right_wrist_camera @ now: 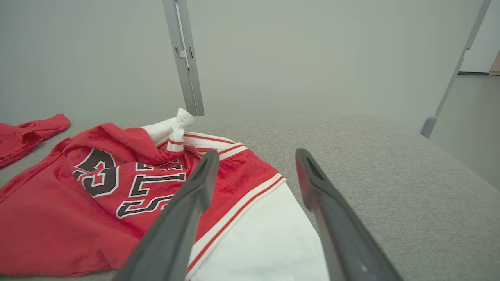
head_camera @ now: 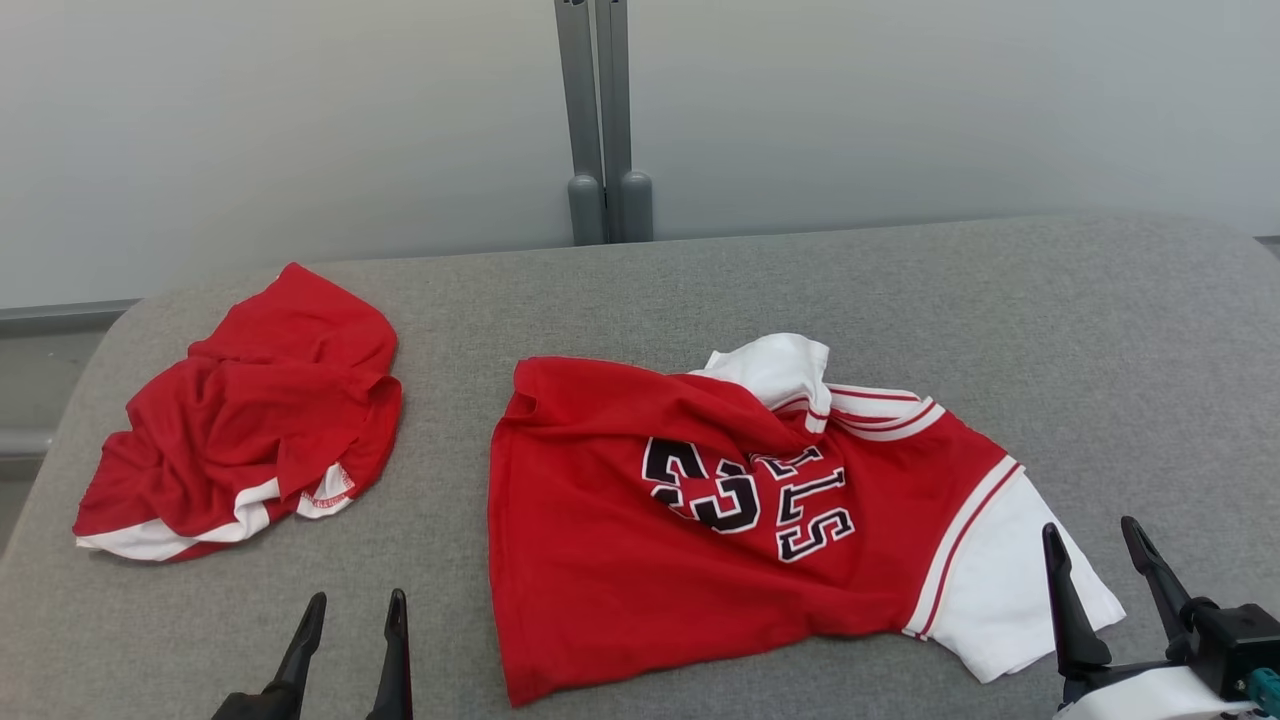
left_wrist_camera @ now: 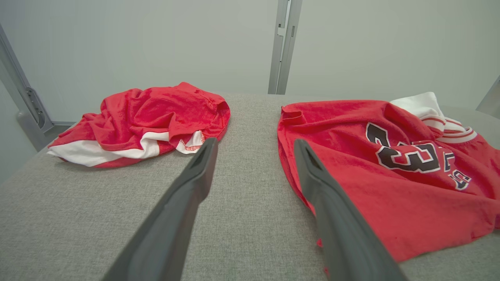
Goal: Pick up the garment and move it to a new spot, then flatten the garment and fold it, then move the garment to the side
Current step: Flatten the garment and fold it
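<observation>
Between the two pincers, on the grey fabric-covered bench [head_camera: 1000, 300], lies the red jersey with black lettering and white sleeves [head_camera: 620, 520]. I take it to be the garment meant, since it sits right in front of the robot. It is rumpled. Its hem is towards the robot's left, and its collar and white sleeves are towards the right, so its long axis runs across the bench from side to side.

The right pincer [head_camera: 1090, 525] is the nearer one. Its jaws gape wide and hold nothing, and its fingers hover at the outer edge of the near white sleeve. In the right wrist view that sleeve spreads just under and ahead of the fingers. The left pincer [head_camera: 358, 597] is also spread wide and empty. It sits low at the near edge of the bench, to the left of the jersey's hem corner and apart from it, pointing up the bare strip between the two cloths.

Well off to the left, apart from the jersey, is a crumpled red garment with white trim [head_camera: 250, 420].

As I judge it, nothing has been lifted yet. The pick-up turns on each arm taking its own end, the right at the sleeve side and the left reaching rightward to the hem.
</observation>
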You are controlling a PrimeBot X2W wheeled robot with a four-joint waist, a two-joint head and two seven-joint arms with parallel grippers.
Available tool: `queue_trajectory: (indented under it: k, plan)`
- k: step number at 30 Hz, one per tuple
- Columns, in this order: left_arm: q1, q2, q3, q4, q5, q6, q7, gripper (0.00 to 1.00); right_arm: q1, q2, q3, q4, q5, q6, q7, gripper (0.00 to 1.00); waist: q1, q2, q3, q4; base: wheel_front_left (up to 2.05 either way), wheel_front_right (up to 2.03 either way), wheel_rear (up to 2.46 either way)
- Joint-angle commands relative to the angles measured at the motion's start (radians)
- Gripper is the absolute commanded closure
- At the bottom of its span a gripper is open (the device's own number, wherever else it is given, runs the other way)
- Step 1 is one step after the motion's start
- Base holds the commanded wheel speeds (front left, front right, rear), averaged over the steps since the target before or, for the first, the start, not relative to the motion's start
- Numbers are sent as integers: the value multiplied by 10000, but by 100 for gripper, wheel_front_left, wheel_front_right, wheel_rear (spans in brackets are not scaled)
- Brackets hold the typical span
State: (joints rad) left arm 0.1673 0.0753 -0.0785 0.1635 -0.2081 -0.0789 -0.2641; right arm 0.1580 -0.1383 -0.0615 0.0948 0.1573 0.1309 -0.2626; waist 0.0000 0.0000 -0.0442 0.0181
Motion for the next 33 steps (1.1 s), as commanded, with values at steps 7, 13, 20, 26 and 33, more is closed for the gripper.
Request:
queue_trajectory:
  k: [7,13,20,26,33]
  plan:
    - [-73,-176,301,188,253,-297,-4,0,-81,-84,34,38,41,-3,-34,0,0,0,36,-152,0,0,0]
    - [-124,-227,343,273,351,-390,-2,0,-134,-90,26,-35,24,-1,-34,0,0,0,81,-192,0,0,0]
    - [-225,-251,-308,850,213,-421,1,0,-238,-499,205,42,135,-3,-33,0,0,0,204,-238,0,0,0]
    - [-1001,-229,-1432,1747,-287,159,1481,0,-908,-1863,836,1866,519,-1,274,0,0,0,607,-299,0,0,0]
    - [-1352,-225,-2025,1691,-781,1300,3457,0,-2318,-2736,2266,3553,1229,-3,1838,0,0,0,1268,-560,0,0,0]
